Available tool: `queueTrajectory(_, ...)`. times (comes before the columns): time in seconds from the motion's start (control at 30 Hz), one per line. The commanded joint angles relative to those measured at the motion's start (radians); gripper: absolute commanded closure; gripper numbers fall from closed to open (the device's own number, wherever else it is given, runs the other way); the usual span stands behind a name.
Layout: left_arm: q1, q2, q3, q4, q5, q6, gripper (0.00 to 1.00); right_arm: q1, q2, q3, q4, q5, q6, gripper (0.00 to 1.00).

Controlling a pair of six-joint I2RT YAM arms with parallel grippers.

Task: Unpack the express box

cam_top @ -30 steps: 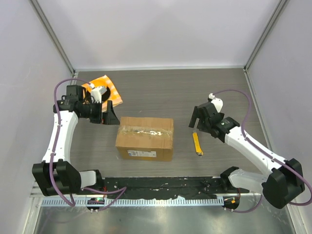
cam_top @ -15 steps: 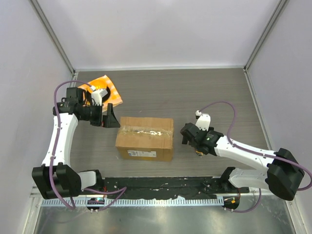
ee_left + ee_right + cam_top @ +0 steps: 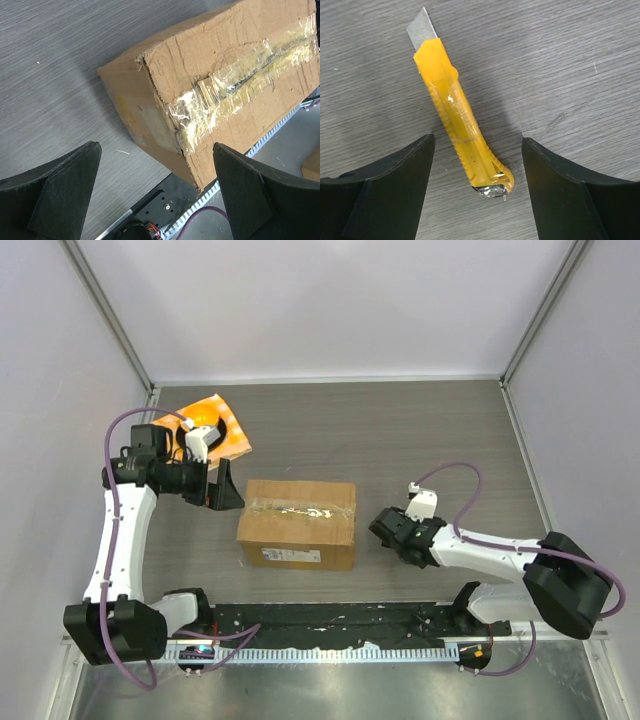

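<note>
Sitting near the middle of the table (image 3: pixel 420 430), the express box (image 3: pixel 297 523) is closed, long side running left to right, a bit nearer the near edge than the far wall. Clear crinkled tape (image 3: pixel 296 508) runs along its top seam and down the left end, white label (image 3: pixel 291 555) on the near side face. In the left wrist view the box (image 3: pixel 240 75) shows torn, dented cardboard at the corner and the tape (image 3: pixel 235 85) is wrinkled.

Left gripper (image 3: pixel 222 487) hangs just beside the box's far left corner, not touching it, fingers spread wide and pointed toward the box. In its own camera the left gripper (image 3: pixel 155 165) frames the taped left end of the box between both black fingers (image 3: pixel 65 185), nothing held.

Right gripper (image 3: pixel 392 530) is low over the table just right of the box, arm stretched out flat from the near right. Its wrist view shows the right gripper (image 3: pixel 477 150) spread wide, one finger on each side of a yellow utility knife (image 3: pixel 455 117) lying flat on the table, blade tip out at the far end, both fingers apart from the handle. From the top view the knife is hidden under the gripper.

Orange checkered cloth (image 3: pixel 228 425) lies at the far left, behind the left arm, well apart from the box
</note>
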Motion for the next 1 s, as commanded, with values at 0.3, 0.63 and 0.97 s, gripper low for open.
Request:
queueTrajectory(0.3, 0.003, 0.019, 0.084, -0.060, 0.114, 0.080, 0.00, 0.014, 0.016, -0.055, 0.132, 0.008, 0.056, 0.62)
queueTrajectory(0.63, -0.006, 0.060, 0.297, -0.181, 0.270, 0.295, 0.00, 0.016, -0.250, 0.188, -0.021, -0.043, -0.122, 0.96)
queueTrajectory(0.97, -0.083, -0.270, 0.052, 0.265, 0.364, 0.511, 0.00, 0.010, -0.161, 0.643, -0.132, -0.575, -0.285, 0.99)
